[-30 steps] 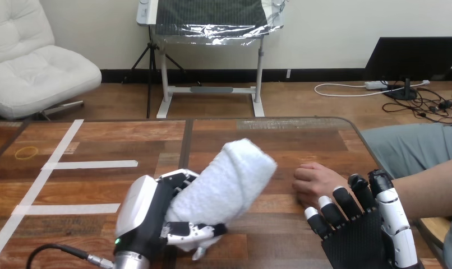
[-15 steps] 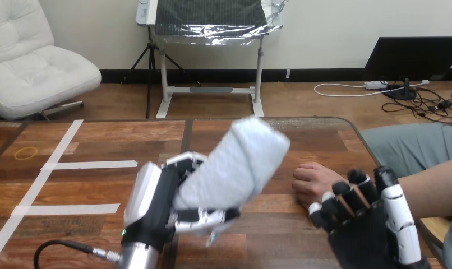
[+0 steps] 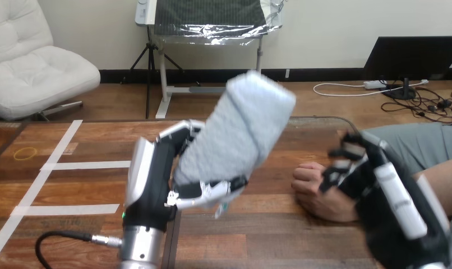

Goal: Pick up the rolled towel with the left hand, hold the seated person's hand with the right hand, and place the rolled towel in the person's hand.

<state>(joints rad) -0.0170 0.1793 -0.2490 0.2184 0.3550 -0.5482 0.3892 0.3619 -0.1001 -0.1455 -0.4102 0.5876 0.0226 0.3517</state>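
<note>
In the head view, the left hand (image 3: pixel 153 179) is closed around the rolled towel (image 3: pixel 240 131) and holds it tilted in the air above the bench (image 3: pixel 72 185), so the pick-up looks done. The right hand (image 3: pixel 381 188) lies over the person's hand (image 3: pixel 313 188), a fist resting on the bench, but I cannot tell if it grips it. I judge that the placing of the towel in the person's hand is not yet done.

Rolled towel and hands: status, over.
Left hand shut on rolled towel, above table. Right hand over person's hand, hold unconfirmed. Nothing in the way.
</note>
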